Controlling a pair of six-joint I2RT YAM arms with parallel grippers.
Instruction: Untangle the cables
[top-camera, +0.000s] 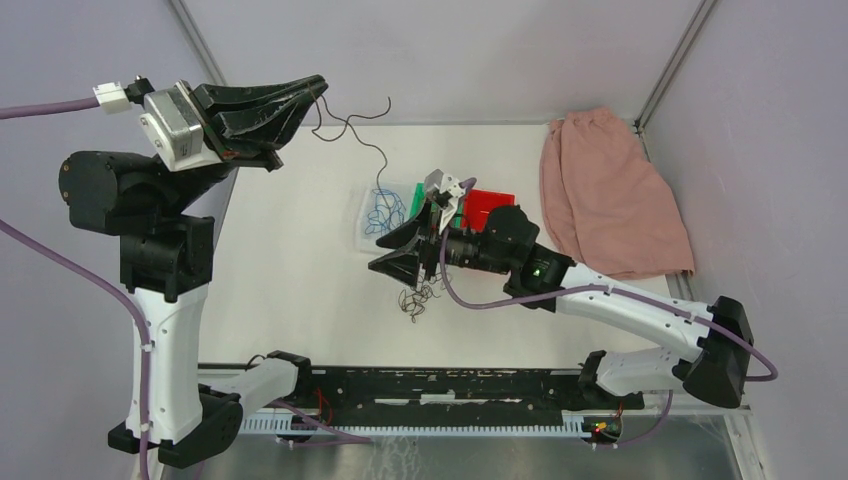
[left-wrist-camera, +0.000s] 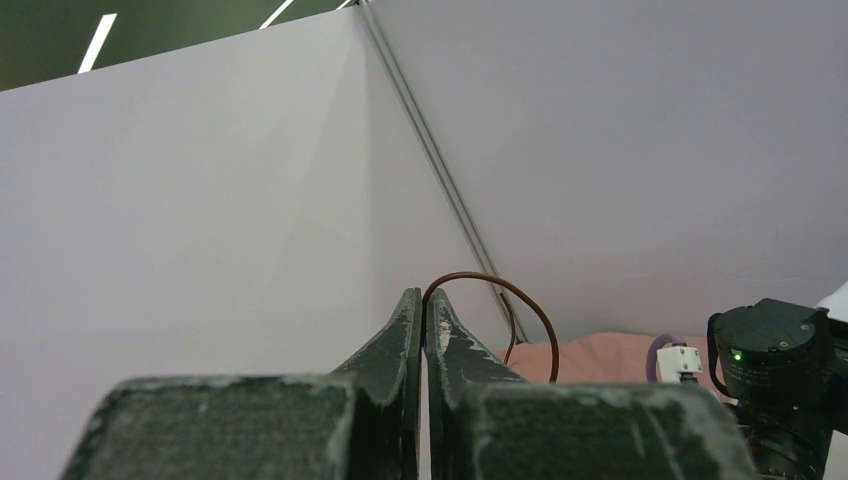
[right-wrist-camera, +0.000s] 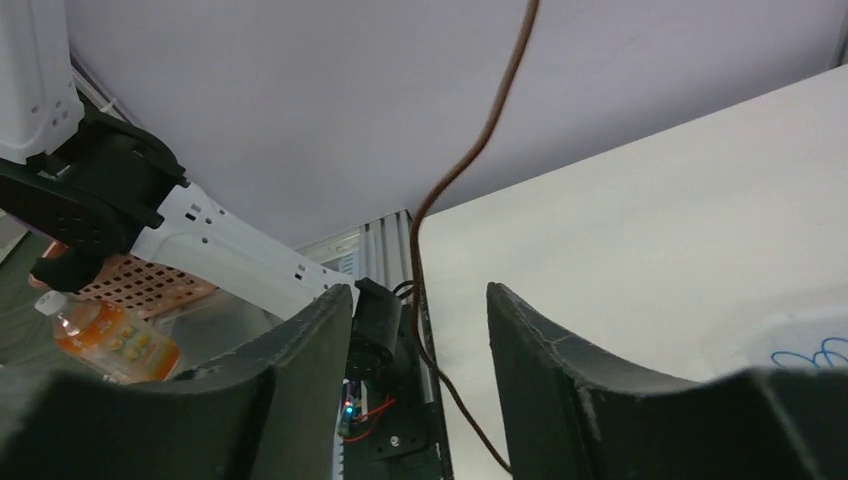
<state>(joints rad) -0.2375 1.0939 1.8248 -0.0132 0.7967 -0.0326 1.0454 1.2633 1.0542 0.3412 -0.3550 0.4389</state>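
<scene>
Left fingers, raised at ten o'clock, are pinched shut on a brown cable. Right fingers, centre, gape open around its trailing length, above a dark tangle on the worktop. Likely mid-separation; next, the right fingers need to grip the cable.

The left hand hangs high above the worktop. Its fingers are pressed together partway along a dark brown cable, which trails from the tips in loose waves toward the right hand. That hand hangs lower, fingers spread apart. Just beside it, on the far side, a clear bin holds a curly blue cable. On its near side lies a small dark cable tangle. A red bin sits behind its wrist, and a pink cloth lies well beyond that.
</scene>
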